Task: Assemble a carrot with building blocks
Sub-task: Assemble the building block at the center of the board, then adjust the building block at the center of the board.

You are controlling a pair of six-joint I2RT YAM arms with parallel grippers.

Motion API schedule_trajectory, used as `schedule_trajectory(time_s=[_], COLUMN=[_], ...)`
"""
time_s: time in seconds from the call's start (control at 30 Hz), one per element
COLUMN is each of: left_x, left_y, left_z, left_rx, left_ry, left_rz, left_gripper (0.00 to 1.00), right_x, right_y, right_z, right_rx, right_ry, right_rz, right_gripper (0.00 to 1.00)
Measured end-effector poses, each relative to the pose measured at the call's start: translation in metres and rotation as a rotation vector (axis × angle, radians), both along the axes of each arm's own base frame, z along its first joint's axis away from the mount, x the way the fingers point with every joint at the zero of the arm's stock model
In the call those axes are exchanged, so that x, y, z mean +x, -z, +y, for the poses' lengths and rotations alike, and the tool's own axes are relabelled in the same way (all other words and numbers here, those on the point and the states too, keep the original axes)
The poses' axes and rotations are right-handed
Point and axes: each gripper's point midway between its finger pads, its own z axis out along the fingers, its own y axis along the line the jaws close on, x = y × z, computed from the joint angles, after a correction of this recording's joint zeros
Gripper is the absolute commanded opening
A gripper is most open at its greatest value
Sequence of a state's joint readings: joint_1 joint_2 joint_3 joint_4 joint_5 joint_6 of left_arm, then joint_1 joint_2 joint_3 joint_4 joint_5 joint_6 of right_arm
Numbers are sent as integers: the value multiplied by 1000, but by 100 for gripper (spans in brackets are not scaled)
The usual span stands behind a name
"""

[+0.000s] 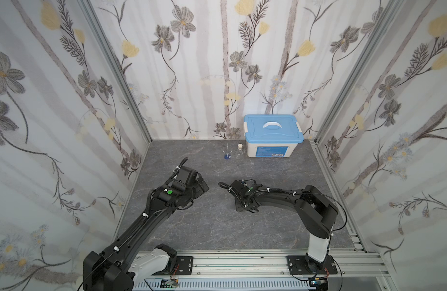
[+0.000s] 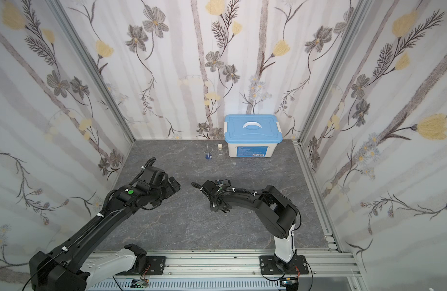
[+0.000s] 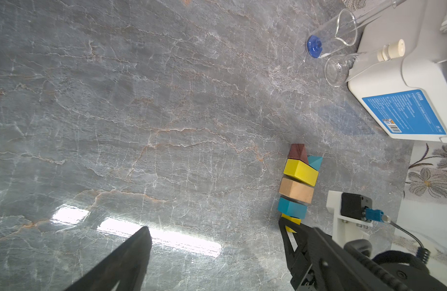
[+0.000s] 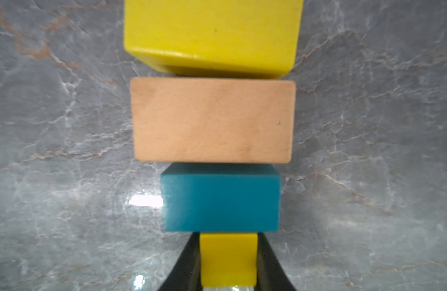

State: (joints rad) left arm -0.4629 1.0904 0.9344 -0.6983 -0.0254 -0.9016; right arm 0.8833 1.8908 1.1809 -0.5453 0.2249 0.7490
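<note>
In the left wrist view the carrot lies flat on the grey marble table (image 3: 141, 126). Its blocks run in a row: maroon wedge (image 3: 296, 151), teal wedge (image 3: 315, 162), yellow brick (image 3: 299, 172), tan brick (image 3: 295, 190), teal brick (image 3: 291, 207), small yellow cube (image 3: 291, 219). My right gripper (image 4: 228, 236) is opening around the yellow cube (image 4: 228, 257), which butts against the teal brick (image 4: 221, 199). The tan brick (image 4: 212, 121) and yellow brick (image 4: 212, 32) lie beyond. My left gripper (image 3: 217, 236) stands open over bare table beside the row. In both top views the right arm (image 1: 268, 196) hides the blocks.
A blue-lidded white box (image 1: 270, 141) stands at the back wall. Beside it are a beaker with blue liquid (image 1: 227, 153) and a stoppered flask (image 1: 240, 151). Flowered walls close three sides, and an aluminium rail (image 1: 242, 262) runs along the front.
</note>
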Motion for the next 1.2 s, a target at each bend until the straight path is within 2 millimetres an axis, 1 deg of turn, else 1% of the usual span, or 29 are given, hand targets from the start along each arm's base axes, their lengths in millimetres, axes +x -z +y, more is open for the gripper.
schedule_trajectory(time_s=[0.03, 0.07, 0.1, 0.2, 0.3, 0.33, 0.37, 0.4, 0.43, 0.47, 0.5, 0.57, 0.6, 0.67, 0.73, 0.8, 0.9, 0.97, 1.13, 1.2], left_x=[0, -1, -1, -2, -2, -2, -2, -2, -2, -2, -2, -2, -2, -1, -1, -1, 1, 3, 5, 5], left_y=[0, 1, 1, 1, 0, 0, -1, -2, -3, -4, -5, -7, -7, -7, -6, -3, -2, -1, 0, 1], left_z=[0, 1, 1, 1, 1, 1, 1, 1, 1, 1, 1, 2, 3, 3, 3, 4, 3, 2, 0, -1], left_rx=[-1, -2, -3, -5, -7, -8, -10, -11, -13, -14, -14, -13, -12, -10, -8, -3, -2, -4, -9, -12], left_ry=[-1, -3, -4, -6, -6, -6, -6, -6, -7, -7, -7, -10, -11, -13, -15, -15, -16, -16, -17, -17], left_rz=[0, 1, 1, 0, -3, -5, -9, -12, -16, -20, -22, -30, -33, -35, -36, -28, -29, -34, -35, -35], left_gripper=[100, 100, 100, 100, 100, 100, 100, 100, 100, 100, 100, 100, 100, 100, 100, 100, 100, 100, 100, 100], right_x=[0, 0, 0, -1, -6, -10, -12, -12, -11, -9, -6, 0, 2, 7, 13, 19, 29, 30, 29, 30], right_y=[0, 0, 0, -1, -4, -7, -12, -19, -31, -44, -55, -77, -83, -93, -96, -93, -77, -63, -33, -27], right_z=[-1, -2, -2, -3, -3, -3, -4, -4, -4, -6, -8, -15, -18, -30, -42, -51, -62, -68, -77, -80], right_rx=[-2, -2, -3, -5, 1, 10, 17, 32, 53, 75, 94, 122, 132, 133, 120, 105, 64, 35, -28, -43], right_ry=[1, 3, 3, 3, -19, -23, -26, -27, -33, -38, -33, -36, -30, -24, -13, -7, 1, 7, 6, 11], right_rz=[1, 1, 0, 0, 22, 40, 38, 35, 21, 0, -17, -55, -64, -76, -78, -67, -29, 9, 79, 89], right_gripper=[39, 43, 43, 54, 54, 60, 71, 76, 79, 97, 100, 100, 100, 100, 100, 100, 100, 100, 100, 100])
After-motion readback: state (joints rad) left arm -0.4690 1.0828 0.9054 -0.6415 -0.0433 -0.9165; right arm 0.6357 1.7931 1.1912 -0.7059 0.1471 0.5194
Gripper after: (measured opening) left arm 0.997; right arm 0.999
